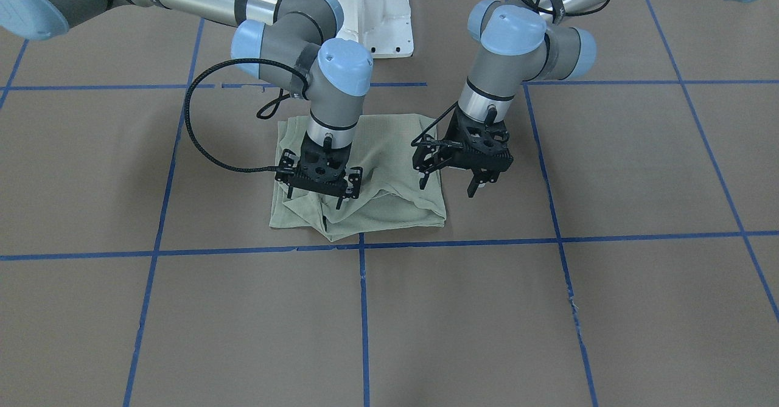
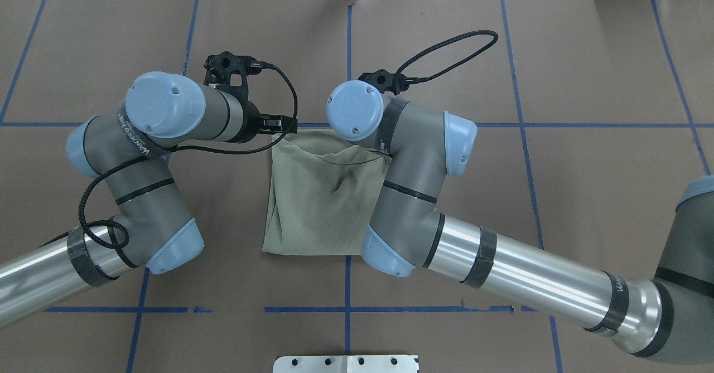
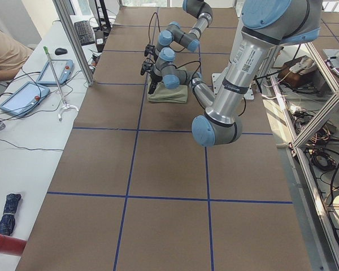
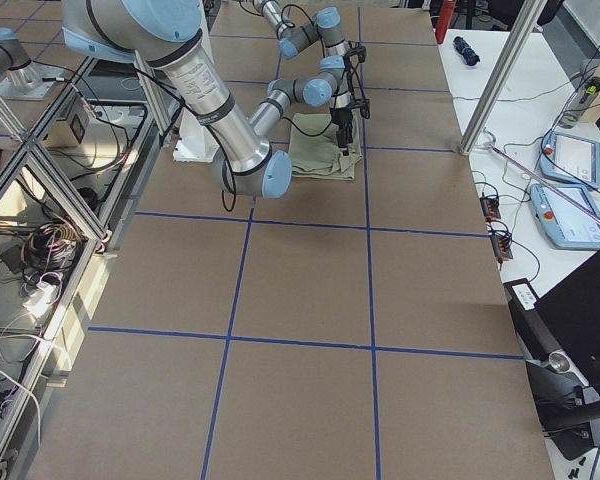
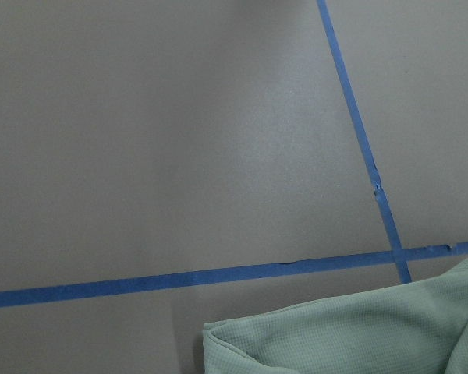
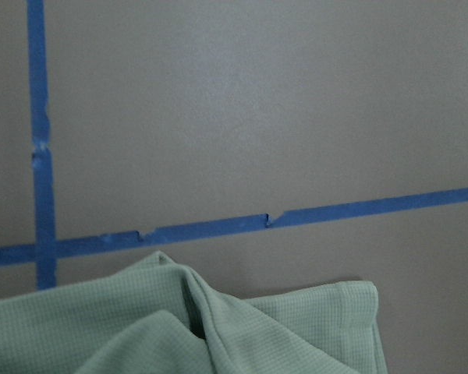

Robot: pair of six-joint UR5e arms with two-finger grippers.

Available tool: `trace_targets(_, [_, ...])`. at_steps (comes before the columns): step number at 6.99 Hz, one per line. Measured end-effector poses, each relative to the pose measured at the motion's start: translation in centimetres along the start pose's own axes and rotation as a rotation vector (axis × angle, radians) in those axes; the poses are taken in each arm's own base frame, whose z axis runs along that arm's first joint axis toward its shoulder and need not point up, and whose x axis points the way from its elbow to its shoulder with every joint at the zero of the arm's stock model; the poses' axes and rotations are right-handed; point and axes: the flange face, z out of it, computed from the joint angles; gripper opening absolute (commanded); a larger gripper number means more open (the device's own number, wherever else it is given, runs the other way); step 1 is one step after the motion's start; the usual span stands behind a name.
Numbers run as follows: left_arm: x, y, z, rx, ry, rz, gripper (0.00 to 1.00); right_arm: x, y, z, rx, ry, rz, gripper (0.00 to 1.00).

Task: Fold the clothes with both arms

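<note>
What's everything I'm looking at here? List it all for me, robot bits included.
shirt: one, sage green, folded, mid-table.
table: one, brown top, fills the scene.
tape lines: several, blue, a grid across the table.
pedestal: one, white, at the table's robot side.
pads: two, grey with screens, on the white side bench.
person: one, tan top, partly in view at that bench.
left arm: one, silver and grey with light-blue caps, reaching to the shirt's side.
right arm: one, same colours, reaching over the shirt.
left claw: one, black, open, at the shirt's edge.
right claw: one, black, looks open, over the shirt.
</note>
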Motion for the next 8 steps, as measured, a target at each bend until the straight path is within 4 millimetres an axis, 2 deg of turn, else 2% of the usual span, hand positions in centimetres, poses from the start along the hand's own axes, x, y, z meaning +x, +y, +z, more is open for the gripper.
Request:
trace_targets(2, [0.0, 0.0, 0.0, 0.004, 0.008, -0.001, 1.0, 1.4, 1.3, 2.1, -0.002, 0.073, -0.147, 1.0])
trace_targets(3, [0.0, 0.0, 0.0, 0.005, 0.011, -0.001, 1.0, 2.1, 1.0, 3.0, 0.013, 0.104, -0.214, 1.0])
trace_targets(4, [0.0, 0.0, 0.0, 0.006, 0.012, -0.001, 1.0, 3.3, -0.4, 4.0, 0.043, 0.141, -0.265, 1.0])
trace_targets(6, [0.0, 0.0, 0.0, 0.007, 0.013, -0.001, 1.0, 7.7, -6.1, 5.2, 0.072, 0.177, -0.313, 1.0])
trace_targets(7, [0.1, 0.0, -0.1, 0.007, 0.015, 0.0, 1.0, 9.1, -8.2, 5.2, 0.067, 0.104, -0.304, 1.0])
trace_targets(8, [0.1, 0.0, -0.1, 0.007, 0.015, 0.0, 1.0, 9.0, -9.1, 4.2, 0.043, -0.016, -0.25, 1.0])
